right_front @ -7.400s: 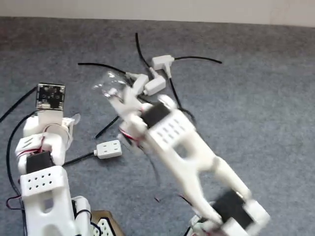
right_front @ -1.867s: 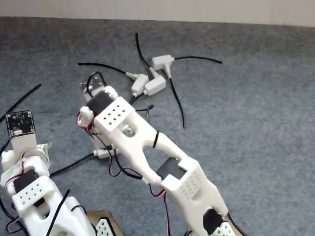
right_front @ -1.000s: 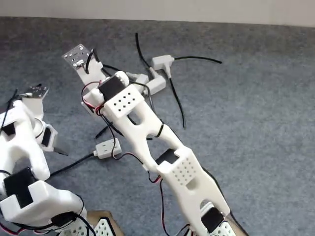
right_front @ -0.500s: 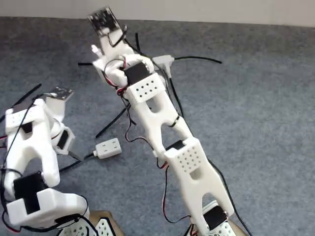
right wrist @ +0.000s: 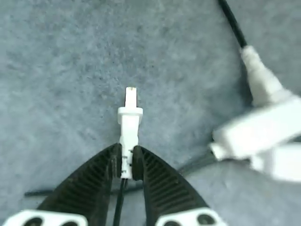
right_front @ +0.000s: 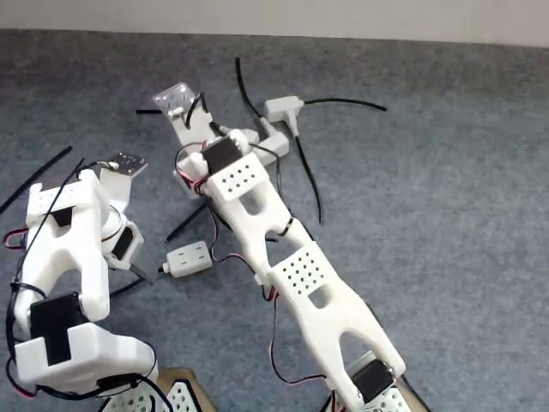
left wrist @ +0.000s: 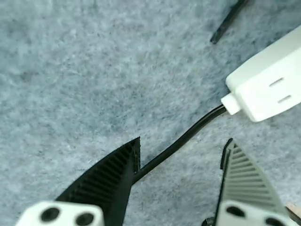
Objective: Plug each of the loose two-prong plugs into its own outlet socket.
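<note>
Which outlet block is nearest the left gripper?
The lone outlet block lying apart from the clustered blocks; the open left gripper straddles its black cable.

There are 2 arms, the left arm (right_front: 64, 257) and the right arm (right_front: 283, 257), and so 2 grippers: the left gripper (left wrist: 182, 143) and the right gripper (right wrist: 125, 150). 1 two-prong plug (right wrist: 129, 113) sits between the right gripper's fingers. 1 outlet socket block (right_front: 189, 257) lies by the left arm. It shows 2 slots in the left wrist view, and 1 black cord (left wrist: 202, 123) leaves it. Farther back lies 1 cluster of white connectors (right_front: 283, 109). I make it 3, though the right arm covers part of it.
</note>
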Available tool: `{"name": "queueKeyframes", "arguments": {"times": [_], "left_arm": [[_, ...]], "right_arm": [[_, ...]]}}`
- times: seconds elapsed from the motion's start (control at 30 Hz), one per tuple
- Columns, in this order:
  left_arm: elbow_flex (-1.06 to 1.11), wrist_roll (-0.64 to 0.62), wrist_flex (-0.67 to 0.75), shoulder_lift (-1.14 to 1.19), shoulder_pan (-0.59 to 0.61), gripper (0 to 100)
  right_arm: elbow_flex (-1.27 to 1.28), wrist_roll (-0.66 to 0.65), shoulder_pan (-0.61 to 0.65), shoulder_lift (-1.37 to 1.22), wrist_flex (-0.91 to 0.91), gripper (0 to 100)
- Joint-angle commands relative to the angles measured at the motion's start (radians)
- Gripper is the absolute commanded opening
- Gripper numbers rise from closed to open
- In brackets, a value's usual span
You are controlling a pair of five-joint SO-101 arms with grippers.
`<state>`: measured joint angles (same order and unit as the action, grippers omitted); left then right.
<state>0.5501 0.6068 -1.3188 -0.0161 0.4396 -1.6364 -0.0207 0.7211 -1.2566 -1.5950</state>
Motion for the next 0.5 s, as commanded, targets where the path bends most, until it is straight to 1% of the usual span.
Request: {"name": "queueKeyframes", "arguments": {"times": [0.0, 0.1, 0.13, 0.23, 0.27, 0.33, 0.37, 0.43, 0.47], "left_arm": [[-0.027, -0.003, 0.008, -0.004, -0.016, 29], [-0.025, -0.003, 0.008, -0.004, -0.016, 29], [-0.025, -0.003, 0.008, -0.004, -0.016, 29], [-0.024, -0.003, 0.018, -0.004, -0.012, 29], [-0.019, -0.003, 0.026, -0.004, -0.010, 29], [-0.005, -0.003, 0.044, -0.004, -0.010, 29], [-0.001, -0.003, 0.058, -0.004, -0.010, 29], [0.010, -0.003, 0.078, -0.004, -0.010, 29], [0.013, -0.003, 0.087, -0.004, -0.010, 29]], "right_arm": [[-0.153, 0.014, 0.002, 0.197, -0.101, 0.7], [-0.147, 0.012, -0.007, 0.341, -0.180, 0.6], [-0.130, 0.012, -0.016, 0.392, -0.177, 0.5], [0.064, 0.017, -0.038, 0.515, -0.177, 0.5], [0.189, 0.037, -0.028, 0.553, -0.177, 0.5], [0.521, 0.052, -0.001, 0.647, -0.176, 0.5], [0.691, 0.043, 0.019, 0.710, -0.174, 0.5], [0.951, 0.003, 0.047, 0.852, -0.166, 0.7], [1.072, -0.012, 0.050, 0.934, -0.131, 0.7]]}}
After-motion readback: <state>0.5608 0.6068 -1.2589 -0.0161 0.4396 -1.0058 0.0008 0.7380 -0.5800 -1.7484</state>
